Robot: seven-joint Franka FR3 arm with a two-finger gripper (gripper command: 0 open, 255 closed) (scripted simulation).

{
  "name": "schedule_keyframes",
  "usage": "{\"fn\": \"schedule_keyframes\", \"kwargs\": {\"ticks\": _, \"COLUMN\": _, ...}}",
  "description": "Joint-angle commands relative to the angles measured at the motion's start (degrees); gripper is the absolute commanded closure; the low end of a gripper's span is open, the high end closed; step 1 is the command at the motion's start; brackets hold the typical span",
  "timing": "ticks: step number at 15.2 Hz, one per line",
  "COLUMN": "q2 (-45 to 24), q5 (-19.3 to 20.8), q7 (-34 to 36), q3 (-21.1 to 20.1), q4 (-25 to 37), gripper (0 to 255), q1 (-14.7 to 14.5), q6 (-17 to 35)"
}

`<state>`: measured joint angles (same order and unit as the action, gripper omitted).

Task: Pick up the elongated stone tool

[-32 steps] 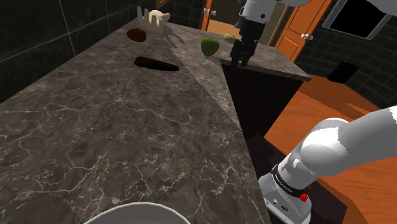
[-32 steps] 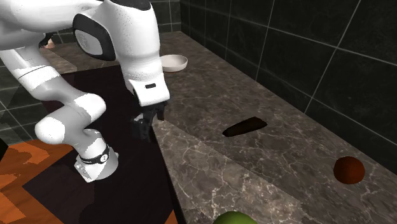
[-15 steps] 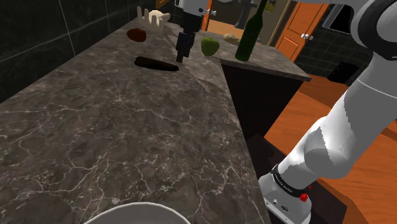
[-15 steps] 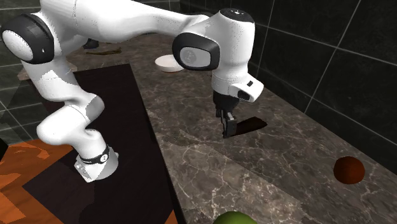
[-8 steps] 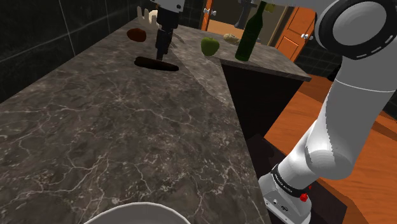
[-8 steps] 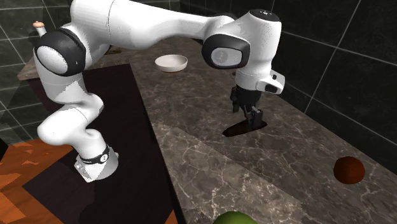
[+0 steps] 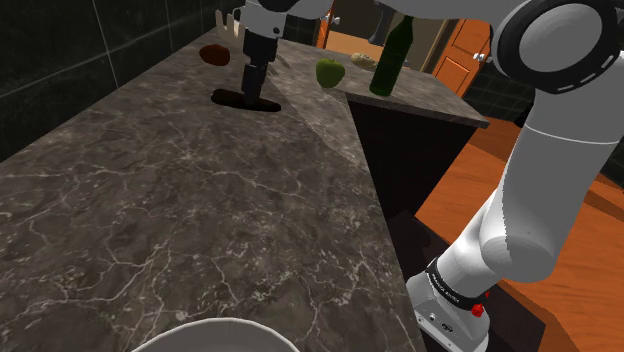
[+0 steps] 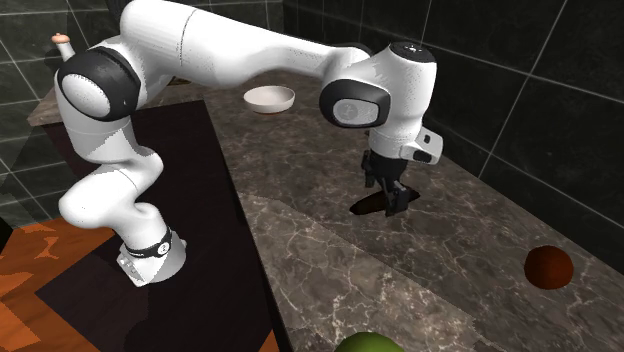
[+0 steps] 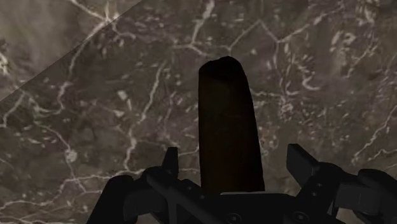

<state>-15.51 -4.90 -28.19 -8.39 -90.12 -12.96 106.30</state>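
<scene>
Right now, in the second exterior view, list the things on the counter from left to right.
In order: white bowl → stone tool → brown ball. The green fruit overlaps the tool's span, so I leave it out.

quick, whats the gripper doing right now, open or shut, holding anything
Gripper: open, its fingers standing either side of the dark elongated tool without touching it; nothing held.
</scene>
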Motion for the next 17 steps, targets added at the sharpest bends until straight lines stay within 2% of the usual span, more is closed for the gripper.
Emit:
{"fn": "schedule_keyframes", "kwargs": {"ticks": 1, "q2": 0.1, "q5": 0.0, "q7": -0.1, "q3": 0.0, "q4": -0.5, "gripper": 255, "q1": 0.0, "q6": 0.4}}
{"fn": "schedule_keyframes", "kwargs": {"ticks": 10, "q2": 0.0, "q5": 0.0, "q7": -0.1, "q3": 0.0, "q4": -0.2, "gripper": 255, "q1": 0.0, "q6": 0.3}}
{"fn": "schedule_keyframes", "kwargs": {"ticks": 17, "q2": 0.1, "q5": 0.1, "q7": 0.4, "q3": 0.0, "q4": 5.0, "gripper": 255, "q1": 0.0, "q6": -5.0}}
